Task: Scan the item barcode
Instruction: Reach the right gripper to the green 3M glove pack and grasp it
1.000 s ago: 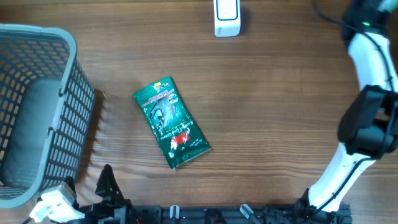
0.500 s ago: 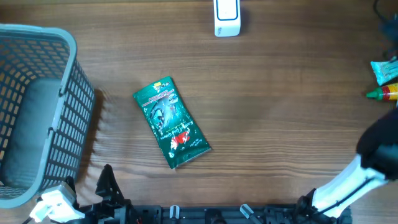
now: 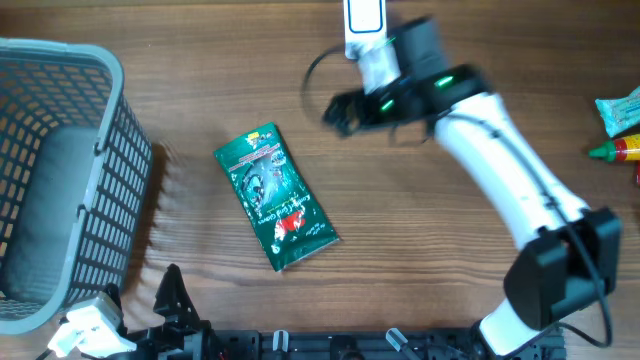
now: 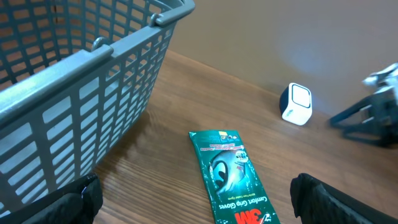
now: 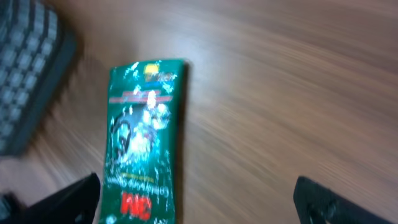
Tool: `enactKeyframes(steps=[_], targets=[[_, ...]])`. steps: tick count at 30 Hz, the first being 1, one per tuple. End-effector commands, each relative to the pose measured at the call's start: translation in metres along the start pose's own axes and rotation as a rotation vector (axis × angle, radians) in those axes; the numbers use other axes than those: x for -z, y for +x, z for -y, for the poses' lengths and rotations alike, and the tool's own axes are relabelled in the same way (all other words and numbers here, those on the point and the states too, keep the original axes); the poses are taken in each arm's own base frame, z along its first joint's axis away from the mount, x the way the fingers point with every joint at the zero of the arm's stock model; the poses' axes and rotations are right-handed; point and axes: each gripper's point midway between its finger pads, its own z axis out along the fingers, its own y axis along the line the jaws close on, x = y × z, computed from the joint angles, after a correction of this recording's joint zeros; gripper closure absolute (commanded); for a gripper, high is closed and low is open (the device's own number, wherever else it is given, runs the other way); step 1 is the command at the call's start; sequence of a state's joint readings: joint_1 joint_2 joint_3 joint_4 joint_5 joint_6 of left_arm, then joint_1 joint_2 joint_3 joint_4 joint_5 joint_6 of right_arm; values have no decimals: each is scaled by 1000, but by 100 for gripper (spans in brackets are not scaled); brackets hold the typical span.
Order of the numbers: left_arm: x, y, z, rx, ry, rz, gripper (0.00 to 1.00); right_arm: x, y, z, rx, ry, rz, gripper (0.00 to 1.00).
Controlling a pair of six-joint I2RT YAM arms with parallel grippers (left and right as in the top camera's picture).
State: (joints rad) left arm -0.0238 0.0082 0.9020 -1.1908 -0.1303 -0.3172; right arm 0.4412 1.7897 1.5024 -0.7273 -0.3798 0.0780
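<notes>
At the middle of the brown wooden table (image 3: 200, 70), the one flat green foil packet (image 3: 275, 197) lies printed side up, long axis slanting far-left to near-right, well apart from the one white box-shaped scanner (image 3: 364, 25) at the far edge and the one grey slatted plastic basket (image 3: 130, 180) at left. The right gripper (image 3: 335, 112) hangs beyond the packet's far end, jaws wide and empty, the packet toward its near-left; it is nearer than the left gripper (image 3: 140, 298), likewise wide and empty at the near edge. One teal pouch (image 3: 620, 108) and one red-and-yellow tube (image 3: 622, 150) sit far right.
</notes>
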Motion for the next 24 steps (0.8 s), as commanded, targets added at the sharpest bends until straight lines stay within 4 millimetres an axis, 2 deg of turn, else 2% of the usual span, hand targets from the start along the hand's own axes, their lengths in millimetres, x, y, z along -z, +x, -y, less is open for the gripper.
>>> enactKeyframes(steps=[1,2,4,6,7,9,14,18,19,20,21,22,24], targets=[[0,0,-1,8,-7,5,0,-60,52,-34,226,-38,-94,0],[0,0,-1,8,-7,5,0,-74,61,-43,260,-34,-106,0],[0,0,-1,8,-7,5,0,-96,65,-42,305,40,-105,0],[0,0,-1,8,-7,5,0,-113,71,-41,300,35,-120,1],[0,0,-1,8,-7,5,0,-121,78,-39,273,27,-142,3],[0,0,-1,8,-7,5,0,-140,102,-48,241,-82,-218,14],[0,0,-1,8,-7,5,0,-148,109,-51,225,-94,-237,36],[0,0,-1,8,-7,5,0,-167,128,-49,173,-95,-289,43],[0,0,-1,8,-7,5,0,-172,132,-52,171,-96,-297,51],[0,0,-1,8,-7,5,0,-173,133,-53,176,-94,-299,70],[0,0,-1,8,-7,5,0,-172,132,-53,161,-87,-295,95],[0,0,-1,8,-7,5,0,-172,130,-50,121,-62,-291,96],[0,0,-1,8,-7,5,0,-152,110,-36,1,-17,-265,96]])
